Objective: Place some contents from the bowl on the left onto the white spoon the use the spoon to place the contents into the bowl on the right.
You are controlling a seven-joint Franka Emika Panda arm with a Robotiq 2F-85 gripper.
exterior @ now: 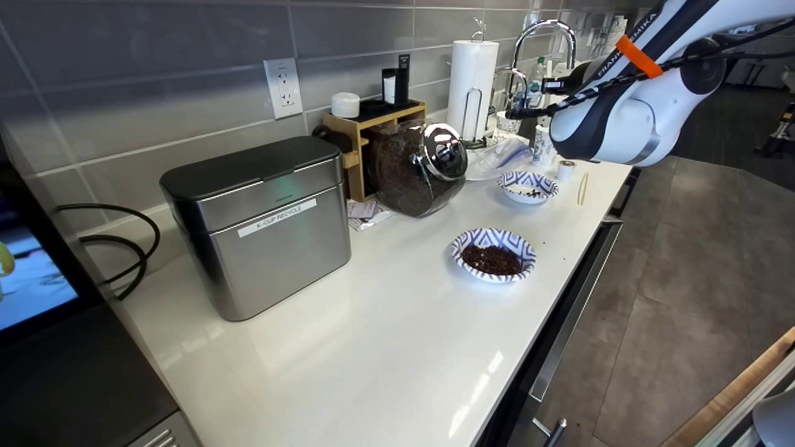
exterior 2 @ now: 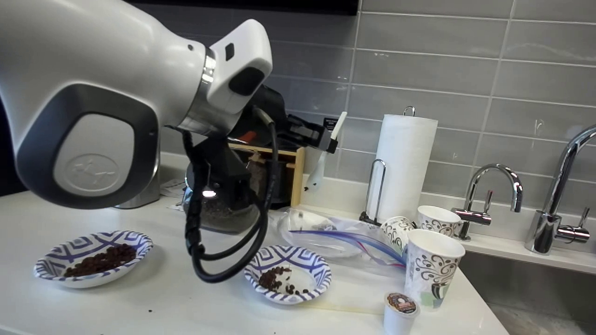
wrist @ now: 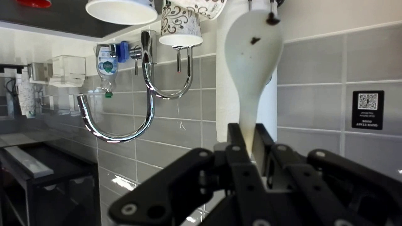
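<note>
Jaws clamped on white spoon (wrist: 249,75) | plastic bag (exterior: 502,160) beside sparser bowl (exterior 2: 288,255) — perhaps touching | cups (exterior 2: 434,263), paper-towel roll (exterior 2: 409,163) near

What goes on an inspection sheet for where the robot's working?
Surface: white counter, a few loose specks.
Job's things: white spoon, dark flecks on its scoop; fuller bowl and emptier bowl, both holding dark brown bits.
Clutter: paper cups, plastic bag, coffee pod, clear jar, recycle bin.
Gripper: shut on the spoon's handle.
Cables: black cables hang in loops near the gripper; more cables curl beside the bin.
Surroundings: grey tiled wall, paper towel roll, taps.
</note>
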